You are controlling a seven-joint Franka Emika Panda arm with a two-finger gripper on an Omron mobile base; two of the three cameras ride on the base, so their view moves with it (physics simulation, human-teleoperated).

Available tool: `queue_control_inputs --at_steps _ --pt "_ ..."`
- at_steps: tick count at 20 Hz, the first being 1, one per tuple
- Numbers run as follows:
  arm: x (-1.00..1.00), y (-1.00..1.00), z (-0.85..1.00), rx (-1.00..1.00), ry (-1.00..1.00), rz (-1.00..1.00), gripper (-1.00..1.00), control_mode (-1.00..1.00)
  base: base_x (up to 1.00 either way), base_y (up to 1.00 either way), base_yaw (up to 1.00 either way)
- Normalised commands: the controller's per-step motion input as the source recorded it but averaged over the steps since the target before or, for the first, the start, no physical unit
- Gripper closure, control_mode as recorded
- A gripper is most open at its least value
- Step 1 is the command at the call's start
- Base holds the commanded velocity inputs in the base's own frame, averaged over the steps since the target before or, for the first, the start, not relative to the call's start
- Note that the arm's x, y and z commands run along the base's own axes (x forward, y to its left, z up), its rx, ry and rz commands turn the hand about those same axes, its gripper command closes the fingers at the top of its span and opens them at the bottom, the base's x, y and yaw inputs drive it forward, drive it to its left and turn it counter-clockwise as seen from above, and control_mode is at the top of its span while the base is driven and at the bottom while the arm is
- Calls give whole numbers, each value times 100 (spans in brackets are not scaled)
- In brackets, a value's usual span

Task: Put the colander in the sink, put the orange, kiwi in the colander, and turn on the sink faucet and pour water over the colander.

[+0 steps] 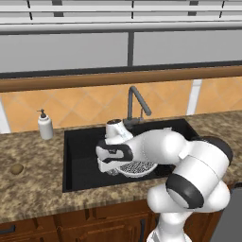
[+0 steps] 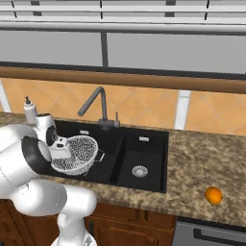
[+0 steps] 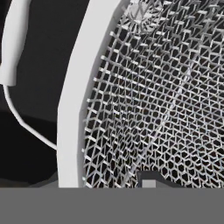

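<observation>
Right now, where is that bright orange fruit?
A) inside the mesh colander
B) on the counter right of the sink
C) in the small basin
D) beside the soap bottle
B: the orange lies on the granite counter to the right of the sink, away from the colander.

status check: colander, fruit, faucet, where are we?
Nothing finished yet. In hand: the tool is shut on the colander, which sits tilted over the larger basin of the sink; whether it touches the bottom is unclear. Left: release it, then fetch the orange from the counter right of the sink and the kiwi from the left; no water shows at the faucet.
</observation>
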Motion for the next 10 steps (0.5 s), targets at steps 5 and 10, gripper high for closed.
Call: queue_control_inputs --at_steps 5,10 --pt "1 3 -39 0 -2 0 100 -100 0 0 0" --pt "11 -2 -42 0 -2 0 100 -100 0 0 0"
